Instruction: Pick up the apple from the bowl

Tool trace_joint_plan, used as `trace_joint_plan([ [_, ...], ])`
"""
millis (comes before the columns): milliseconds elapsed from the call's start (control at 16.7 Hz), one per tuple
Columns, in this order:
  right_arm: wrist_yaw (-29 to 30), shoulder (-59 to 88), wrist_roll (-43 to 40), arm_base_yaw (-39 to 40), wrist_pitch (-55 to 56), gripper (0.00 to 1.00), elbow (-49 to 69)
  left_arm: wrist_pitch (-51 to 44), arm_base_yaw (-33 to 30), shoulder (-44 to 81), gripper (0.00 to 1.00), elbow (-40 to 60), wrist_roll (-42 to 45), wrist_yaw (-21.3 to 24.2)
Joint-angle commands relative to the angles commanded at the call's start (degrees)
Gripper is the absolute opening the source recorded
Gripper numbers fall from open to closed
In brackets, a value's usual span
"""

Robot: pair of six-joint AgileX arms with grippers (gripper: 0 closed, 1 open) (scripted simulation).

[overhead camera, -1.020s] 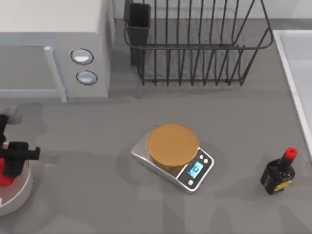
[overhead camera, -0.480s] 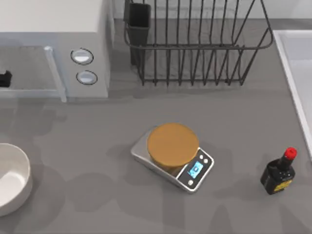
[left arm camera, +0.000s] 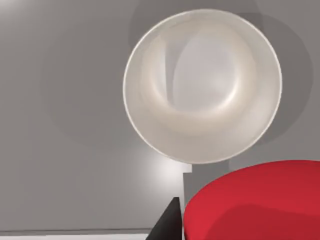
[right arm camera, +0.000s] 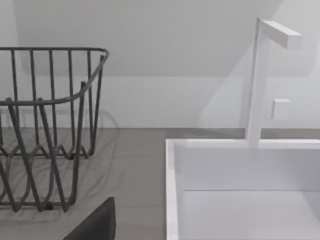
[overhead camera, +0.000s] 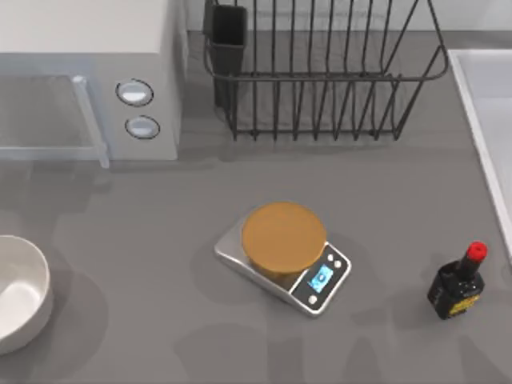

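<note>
Left hand, seen from the left wrist view, carries the apple [left arm camera: 255,200] close under its camera, high above the bowl [left arm camera: 150,130]; the red fruit sits against a dark part of the hand, so it is judged to be pinched there, though the fingers themselves are hidden. Below it the bowl stands bare inside on the grey tabletop [left arm camera: 60,100], so the lift out of the bowl appears done and, as a judgement, nothing more than keeping the fruit secure is left. Count, from the top view's left to its right: one bowl [overhead camera: 36,268] at the left edge, one microwave [overhead camera: 88,48] at the back left, one wire rack [overhead camera: 320,72] at the back centre, one silver scale [overhead camera: 308,284] with a tan disc in the middle, one dark sauce bottle [overhead camera: 458,284] with a red cap toward the right, and one white sink [overhead camera: 484,104] at the right edge. One apple in all. Right hand is parked near the sink [right arm camera: 172,190] and the wire rack [right arm camera: 45,130]; whether it is spread or pressed together cannot be told.
</note>
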Motion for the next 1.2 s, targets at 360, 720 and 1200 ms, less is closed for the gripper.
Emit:
trace_joint_plan([
  [360,0.00,0.00,0.00,0.00,0.00,1.00,0.00,1.10,-1.91,1.86,0.00,-0.02,-2.03,0.03],
  [720,0.00,0.00,0.00,0.00,0.00,1.00,0.00,9.62,-19.34,11.83,0.00,-1.03,-20.87,0.52],
  [1200,0.00,0.00,0.00,0.00,0.00,1.00,0.00,18.11,-33.22,19.26,0.00,-3.14,-35.26,0.94],
])
